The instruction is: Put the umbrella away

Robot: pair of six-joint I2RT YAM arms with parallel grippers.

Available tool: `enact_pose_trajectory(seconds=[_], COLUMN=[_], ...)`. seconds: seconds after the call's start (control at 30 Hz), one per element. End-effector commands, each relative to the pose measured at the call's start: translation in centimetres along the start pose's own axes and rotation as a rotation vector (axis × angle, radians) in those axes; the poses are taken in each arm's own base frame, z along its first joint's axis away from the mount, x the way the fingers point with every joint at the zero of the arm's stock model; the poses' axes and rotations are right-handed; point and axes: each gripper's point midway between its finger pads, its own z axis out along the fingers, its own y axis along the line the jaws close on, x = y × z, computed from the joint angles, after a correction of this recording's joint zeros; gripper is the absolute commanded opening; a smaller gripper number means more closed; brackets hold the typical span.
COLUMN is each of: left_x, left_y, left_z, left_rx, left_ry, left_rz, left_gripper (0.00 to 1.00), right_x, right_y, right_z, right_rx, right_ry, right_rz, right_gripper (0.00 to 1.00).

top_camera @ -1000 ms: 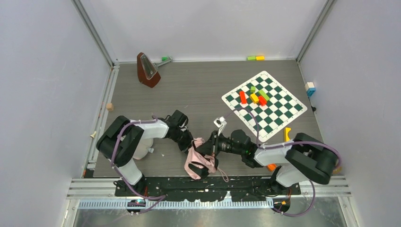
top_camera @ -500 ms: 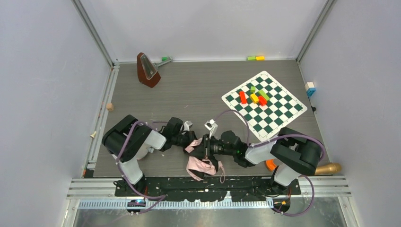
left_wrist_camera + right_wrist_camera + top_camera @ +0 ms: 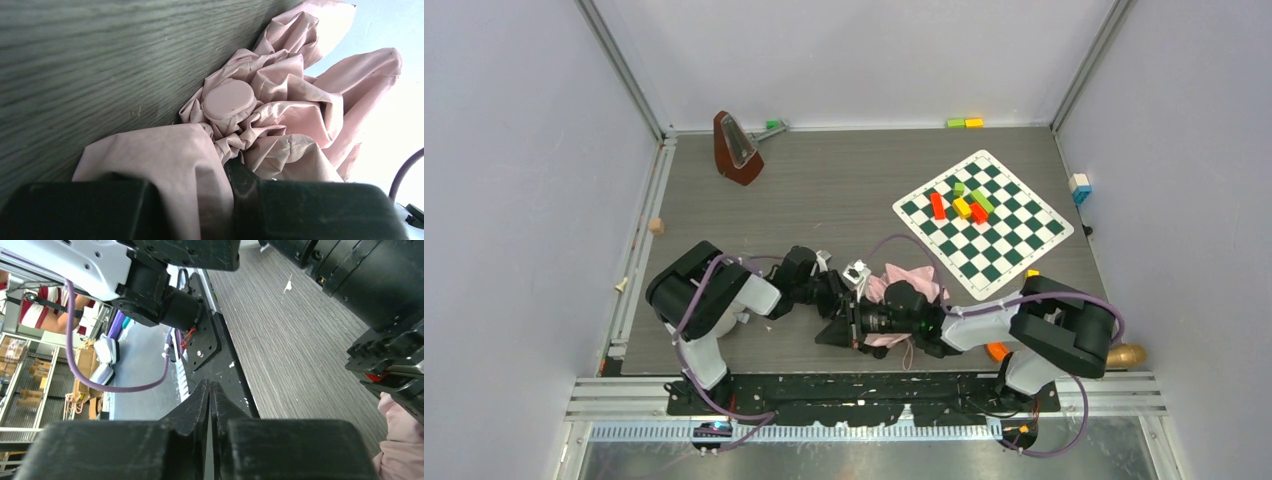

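The umbrella (image 3: pixel 912 279) is shown crumpled near the front edge of the table (image 3: pixel 844 190), its soft, light canopy (image 3: pixel 300 130) pinched in the left gripper (image 3: pixel 227 195); the right gripper (image 3: pixel 210 400) is closed, empty. A firmer hold is judged available at the stiff cap (image 3: pixel 229 98) (fabric slips).

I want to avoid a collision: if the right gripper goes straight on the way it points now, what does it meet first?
Probably the black mounting plate by the left arm's base: the shut right gripper points at it. Depth is unclear.
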Motion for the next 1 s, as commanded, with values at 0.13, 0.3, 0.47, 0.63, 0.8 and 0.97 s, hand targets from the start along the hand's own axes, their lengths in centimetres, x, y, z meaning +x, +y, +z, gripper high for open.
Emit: enact_pose_trajectory(seconds=[0.13, 0.3, 0.47, 0.63, 0.8, 0.97], left_x=[-1.6, -0.6, 0.1, 0.1, 0.4, 0.7], left_y=[4.2, 6.3, 6.5, 7.1, 7.2, 6.2], left_z=[-0.4, -3.0, -5.2, -5.8, -6.5, -6.2], left_rx=[-0.189, -0.46, -0.609, -0.681, -0.764, -0.774], left_ry=[-0.102, -0.049, 0.004, 0.04, 0.083, 0.1], left_rz=[0.048, 0.027, 0.059, 0.08, 0.052, -0.027], left_gripper=[0.0, 0.0, 0.0, 0.0, 0.0, 0.0], right_x=[-8.1, -14.7, -13.3, -9.3, -7.2, -6.5], right_y=[2.6, -1.2, -7.3, -10.0, -8.8, -6.6], right_z=[-4.1, -13.1, -22.4, -24.4, -20.0, -15.4], right_rx=[0.105, 0.428, 0.902, 1.066, 0.819, 0.53], right_ry=[-0.183, -0.478, -0.454, -0.184, -0.061, -0.036], right_rz=[-0.105, -0.061, -0.04, 0.047, 0.129, 0.201], right_gripper=[0.5, 0.96, 0.95, 0.95, 0.95, 0.95])
